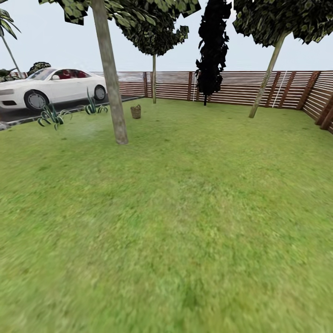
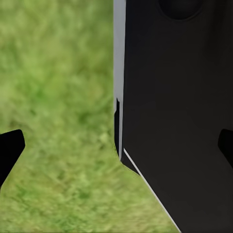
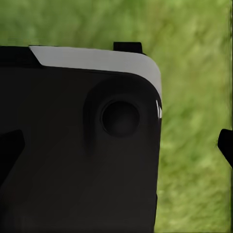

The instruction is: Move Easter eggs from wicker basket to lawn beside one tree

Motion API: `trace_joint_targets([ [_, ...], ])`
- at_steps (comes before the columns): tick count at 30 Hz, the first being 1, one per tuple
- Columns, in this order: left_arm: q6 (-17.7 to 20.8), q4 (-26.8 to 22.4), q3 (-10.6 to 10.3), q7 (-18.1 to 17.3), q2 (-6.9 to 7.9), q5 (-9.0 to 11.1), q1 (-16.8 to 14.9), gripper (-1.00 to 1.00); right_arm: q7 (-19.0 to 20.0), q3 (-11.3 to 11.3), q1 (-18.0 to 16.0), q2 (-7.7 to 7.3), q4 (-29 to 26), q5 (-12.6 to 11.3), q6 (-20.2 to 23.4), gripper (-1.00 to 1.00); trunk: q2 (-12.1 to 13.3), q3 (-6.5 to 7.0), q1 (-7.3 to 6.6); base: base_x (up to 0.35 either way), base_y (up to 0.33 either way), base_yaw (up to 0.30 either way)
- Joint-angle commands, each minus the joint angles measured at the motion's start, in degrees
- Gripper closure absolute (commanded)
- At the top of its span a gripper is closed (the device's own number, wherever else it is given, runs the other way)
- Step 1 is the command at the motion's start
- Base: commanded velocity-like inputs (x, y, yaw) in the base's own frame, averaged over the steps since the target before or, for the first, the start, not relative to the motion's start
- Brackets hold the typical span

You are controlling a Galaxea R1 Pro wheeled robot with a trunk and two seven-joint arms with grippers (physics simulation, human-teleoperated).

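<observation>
Head view: the wicker basket (image 1: 135,111) stands small and brown in the upper left of the frame, far back on the lawn (image 1: 185,222), upright, its contents too small to tell. Just to its left and nearer the camera rises the tree (image 1: 111,74), a leaning pale mottled trunk. Two spiky plants (image 1: 53,115) sit further left beside the driveway, where a white car (image 1: 51,87) is parked. A slatted wooden fence (image 1: 240,88) runs across the back, with a dark narrow shrub (image 1: 212,46) and another leaning trunk (image 1: 266,78) before it. Open grass lies between camera and basket. In the wrist views, the left hand (image 2: 116,145) and right hand (image 3: 116,145) show fingertips wide apart, holding nothing, over grass and the robot's dark body panel (image 2: 179,121).
</observation>
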Motion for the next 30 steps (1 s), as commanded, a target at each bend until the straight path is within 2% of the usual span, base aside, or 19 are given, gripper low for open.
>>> trace_joint_targets([
  [1,-0.10,-0.05,0.07,-0.02,0.00,0.04,0.02,-1.00,-0.01,0.00,-0.02,0.00,0.05,0.04,-0.19,-1.00,-0.02,-0.04,0.03,0.338,-0.123,0.000],
  [30,-0.05,0.05,-0.01,-0.02,0.00,0.11,0.02,-1.00,0.00,0.00,-0.01,0.05,0.05,0.04,-0.24,-1.00,-0.02,-0.04,0.03,0.338,-0.113,0.000],
])
